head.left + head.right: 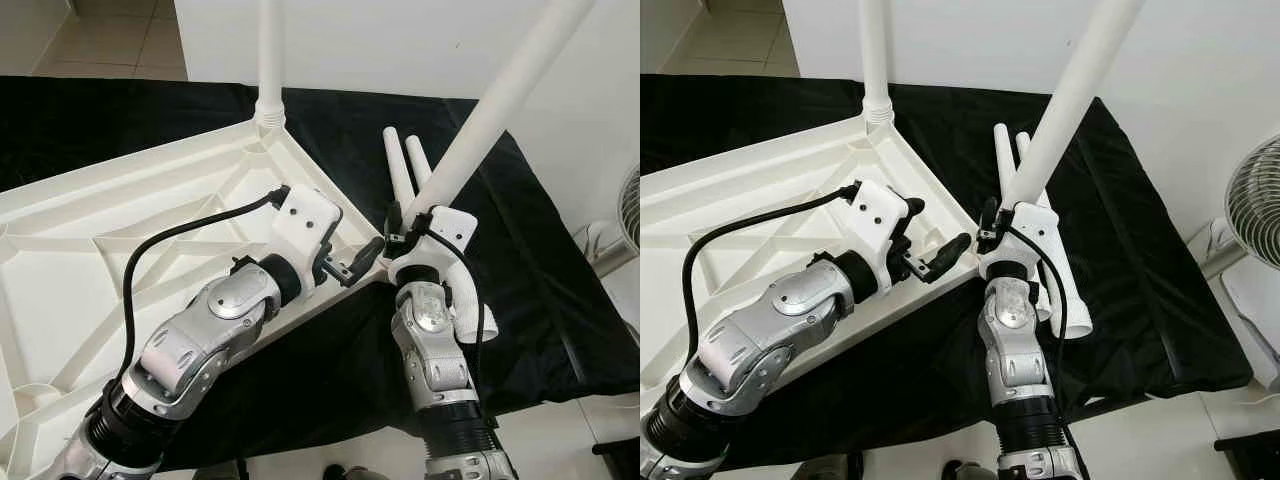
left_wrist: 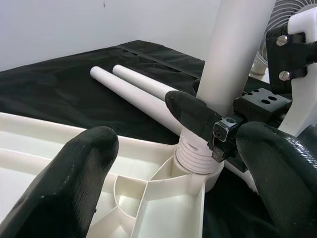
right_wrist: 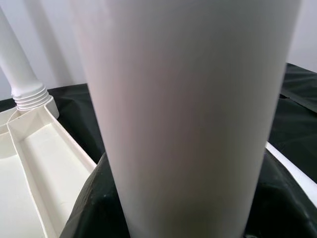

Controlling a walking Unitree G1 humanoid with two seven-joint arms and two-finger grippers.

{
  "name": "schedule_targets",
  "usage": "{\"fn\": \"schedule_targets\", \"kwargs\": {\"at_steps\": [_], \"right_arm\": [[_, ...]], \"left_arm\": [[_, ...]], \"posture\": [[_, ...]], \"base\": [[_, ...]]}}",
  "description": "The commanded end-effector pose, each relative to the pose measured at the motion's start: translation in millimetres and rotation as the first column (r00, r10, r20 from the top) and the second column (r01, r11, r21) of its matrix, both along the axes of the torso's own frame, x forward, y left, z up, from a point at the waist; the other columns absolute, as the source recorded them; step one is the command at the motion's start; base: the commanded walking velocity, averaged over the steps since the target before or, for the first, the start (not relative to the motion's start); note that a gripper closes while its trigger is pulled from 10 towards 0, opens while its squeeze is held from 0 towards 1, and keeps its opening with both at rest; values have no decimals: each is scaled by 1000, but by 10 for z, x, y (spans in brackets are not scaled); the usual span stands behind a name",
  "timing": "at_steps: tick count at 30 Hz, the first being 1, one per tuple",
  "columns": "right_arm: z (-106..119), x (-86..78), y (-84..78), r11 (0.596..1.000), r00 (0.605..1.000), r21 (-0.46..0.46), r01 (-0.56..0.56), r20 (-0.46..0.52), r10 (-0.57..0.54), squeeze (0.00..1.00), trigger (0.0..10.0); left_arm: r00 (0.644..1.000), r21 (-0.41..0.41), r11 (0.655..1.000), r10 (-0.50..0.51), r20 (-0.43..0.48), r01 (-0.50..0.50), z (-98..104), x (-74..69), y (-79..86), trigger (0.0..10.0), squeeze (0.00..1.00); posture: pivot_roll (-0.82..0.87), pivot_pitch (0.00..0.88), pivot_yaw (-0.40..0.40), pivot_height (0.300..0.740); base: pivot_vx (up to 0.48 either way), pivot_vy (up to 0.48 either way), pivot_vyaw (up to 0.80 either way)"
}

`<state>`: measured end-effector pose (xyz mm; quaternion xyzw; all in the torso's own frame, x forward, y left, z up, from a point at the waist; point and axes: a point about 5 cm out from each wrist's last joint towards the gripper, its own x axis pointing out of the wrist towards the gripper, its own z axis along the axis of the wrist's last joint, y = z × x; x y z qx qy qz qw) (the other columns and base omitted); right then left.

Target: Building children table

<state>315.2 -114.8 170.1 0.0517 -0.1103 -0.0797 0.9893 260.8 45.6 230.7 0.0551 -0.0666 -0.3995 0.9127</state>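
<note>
Black cloth (image 1: 560,300) is spread over the counter, with a white wall behind and a fan (image 1: 1252,200) off to the side. On the cloth the white table top (image 1: 90,240) is laid upside down, so that its ribs and corner holes face up and the legs can be pushed in from above. One leg (image 1: 270,60) is already stood up in the far corner hole. A second leg (image 1: 500,100) is held slanted at the near corner, its ribbed end (image 2: 195,156) set at the hole; it is gripped low by the right gripper (image 1: 410,235), jaws clenched on it (low, probably so it can be steered). The left gripper (image 1: 350,268) is kept just beside that corner with its jaws released, likely to steady the top. Two spare legs (image 1: 405,165) are left lying on the cloth beyond, near the counter's far edge.
</note>
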Motion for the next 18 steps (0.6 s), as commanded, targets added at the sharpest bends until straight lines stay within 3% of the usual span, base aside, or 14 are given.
{"fn": "schedule_targets", "kwargs": {"at_steps": [1,4,7,18], "right_arm": [[-490,-63,-158,997,967,-13,82,-239,-82,0,10000],[-498,-71,-181,988,956,21,156,-255,-145,0,10000],[-495,-67,-156,987,956,15,162,-252,-153,0,10000],[-453,-27,-72,994,967,14,110,-231,-104,0,10000]], "left_arm": [[992,25,992,-124,-4,124,-26,-70,-65,10000,0],[992,24,992,-125,-6,125,-27,-67,-69,10000,0],[992,24,991,-129,-6,129,-28,-72,-76,10000,0],[992,22,992,-124,-7,124,-32,-79,-87,10000,0]], "posture": [[98,167,-70,740],[98,167,-71,740],[98,167,-71,740],[104,179,-82,740]], "base": [[0,0,0],[0,0,0],[0,0,0],[0,0,0]]}}
